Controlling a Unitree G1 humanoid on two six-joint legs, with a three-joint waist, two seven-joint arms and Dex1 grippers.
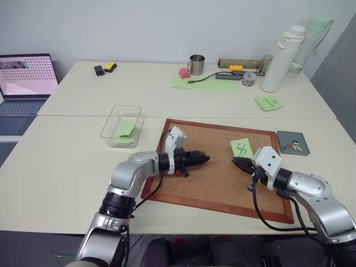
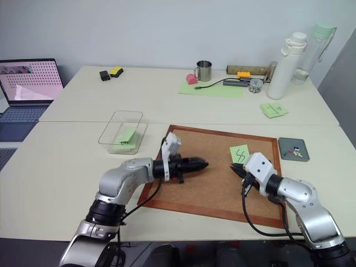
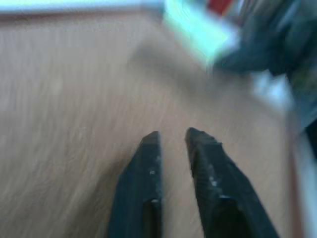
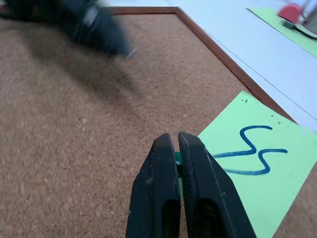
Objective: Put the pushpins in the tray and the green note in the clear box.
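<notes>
The green note (image 1: pixel 241 147), marked with a dark squiggle, is held up over the far right part of a framed cork board (image 1: pixel 217 189). My right gripper (image 4: pixel 177 139) hovers at the note's near corner, shut on a green pushpin (image 4: pixel 178 158) that peeks out between its fingers. My left gripper (image 1: pixel 207 159) hangs over the board's middle, pointing toward the right one, open by a narrow gap with nothing in it. The dark grey tray (image 1: pixel 291 137) sits right of the board with several pushpins (image 1: pixel 292 147) inside. The clear box (image 1: pixel 122 115) stands left of the board.
Another green note (image 1: pixel 125 131) lies in the clear box. Across the far table are a pair of green notes (image 1: pixel 268 102), a pale green sheet (image 1: pixel 203 83), a steel mug (image 1: pixel 196 64) and two bottles (image 1: pixel 283 58). A laptop (image 1: pixel 25 83) sits far left.
</notes>
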